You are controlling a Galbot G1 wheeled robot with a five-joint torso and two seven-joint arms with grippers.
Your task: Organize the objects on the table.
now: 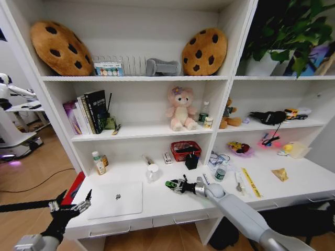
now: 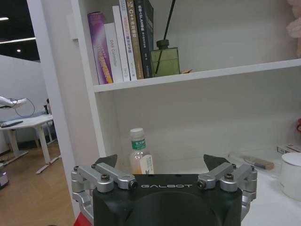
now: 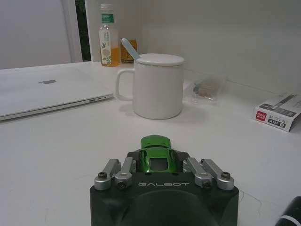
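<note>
Gripping a green toy car (image 3: 156, 155) between closed fingers, the right gripper (image 1: 177, 185) sits low over the white surface (image 1: 162, 201) at centre frame — a white mug (image 3: 157, 85) just beyond it. Left of centre lies the closed silver laptop (image 1: 116, 198). At lower left the left gripper (image 1: 69, 205) hovers off the surface's edge — fingers spread wide, empty.

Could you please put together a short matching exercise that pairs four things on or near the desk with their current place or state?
Things:
1. green toy car
2. laptop
3. white mug
4. left pincer

States:
A. open, off the table's left end
B. lid on, a spoon handle sticking out
C. closed flat
D. gripped in the right pincer

Pairs: 1-D, 2-C, 3-B, 4-A
</note>
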